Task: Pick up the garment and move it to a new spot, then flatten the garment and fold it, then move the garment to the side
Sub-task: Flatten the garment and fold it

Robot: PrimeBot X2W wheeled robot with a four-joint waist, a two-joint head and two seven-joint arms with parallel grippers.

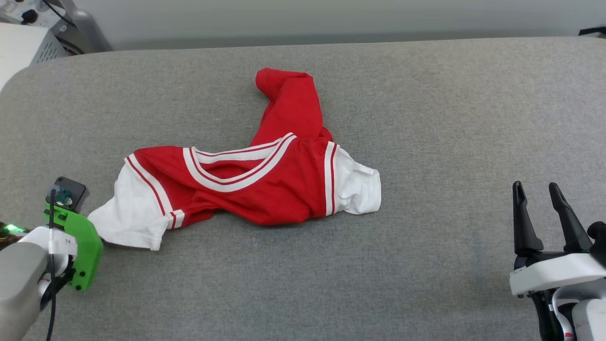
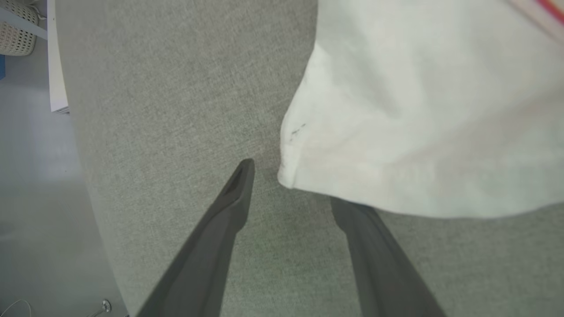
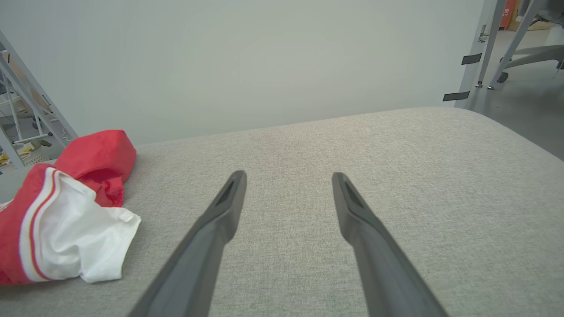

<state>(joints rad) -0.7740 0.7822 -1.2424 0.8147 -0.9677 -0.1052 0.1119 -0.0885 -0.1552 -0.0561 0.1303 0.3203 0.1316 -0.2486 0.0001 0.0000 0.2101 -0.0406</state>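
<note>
garment (image 1: 265,180): crumpled red-and-white jersey, mid grey cushion (image 1: 426,142) | left gripper (image 2: 291,193): fingers spread, one tip hidden by white sleeve (image 2: 418,110) edge | right gripper (image 1: 536,185): fingers wide, empty, well apart from it

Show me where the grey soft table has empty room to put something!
Widest bare patch of the grey padded surface: between the red jersey T-shirt with white sleeves and the right gripper. Another bare strip runs below the shirt, along the near edge. Crowded: far left, where the left gripper sits at a white sleeve.
</note>
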